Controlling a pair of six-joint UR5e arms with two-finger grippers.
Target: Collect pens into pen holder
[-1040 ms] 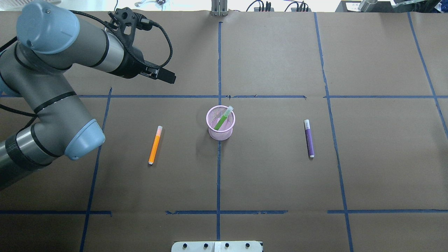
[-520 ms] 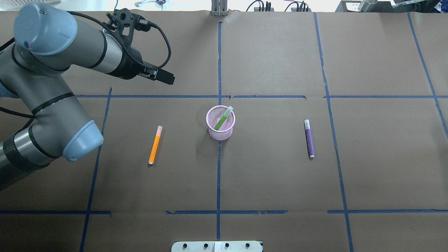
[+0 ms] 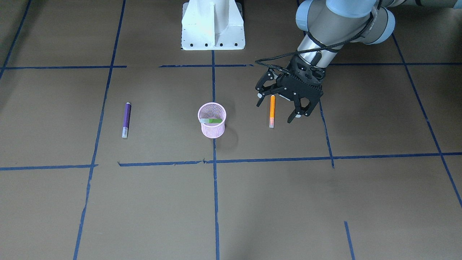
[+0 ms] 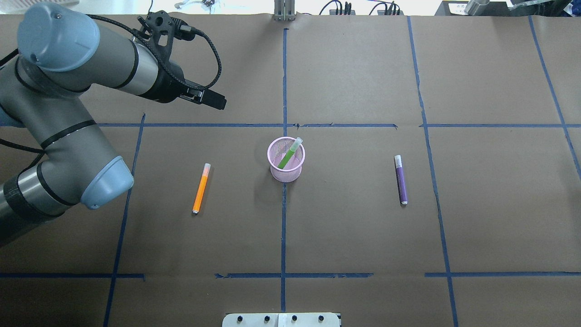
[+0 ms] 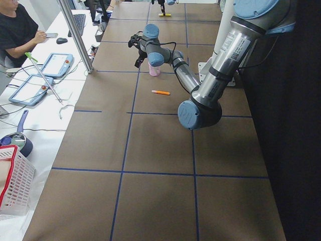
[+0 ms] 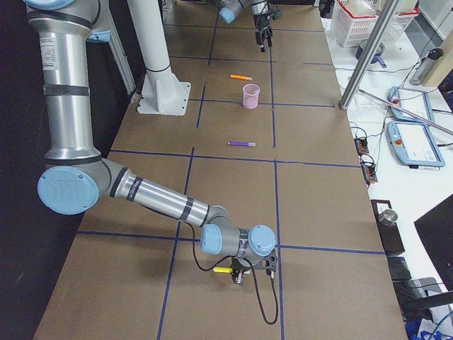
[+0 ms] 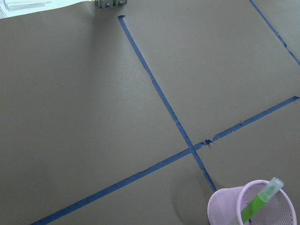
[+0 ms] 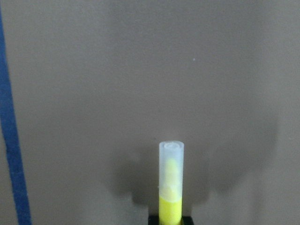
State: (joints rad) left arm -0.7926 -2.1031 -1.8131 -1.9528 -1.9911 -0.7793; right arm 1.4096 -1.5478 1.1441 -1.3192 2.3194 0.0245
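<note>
The pink mesh pen holder (image 4: 286, 173) (image 3: 212, 129) stands at the table's middle with the green pen (image 4: 287, 158) (image 7: 258, 204) leaning inside. The orange pen (image 4: 200, 190) (image 3: 272, 108) lies flat to its left, the purple pen (image 4: 401, 181) (image 3: 126, 117) flat to its right. My left gripper (image 3: 276, 110) (image 4: 217, 100) is open and empty, held above the table beyond the orange pen. My right gripper (image 6: 242, 275) is low at the table's far right end, opening slightly around a yellow pen (image 8: 171, 187) that sticks out ahead of it.
Blue tape lines (image 4: 284, 81) divide the brown paper table. The white robot base (image 3: 213, 25) stands at the near edge. Operator tablets (image 6: 417, 145) and a basket (image 6: 361, 18) sit past the far edge.
My left arm has drawn slightly to the left and then held still. The pens and the holder have not moved.
</note>
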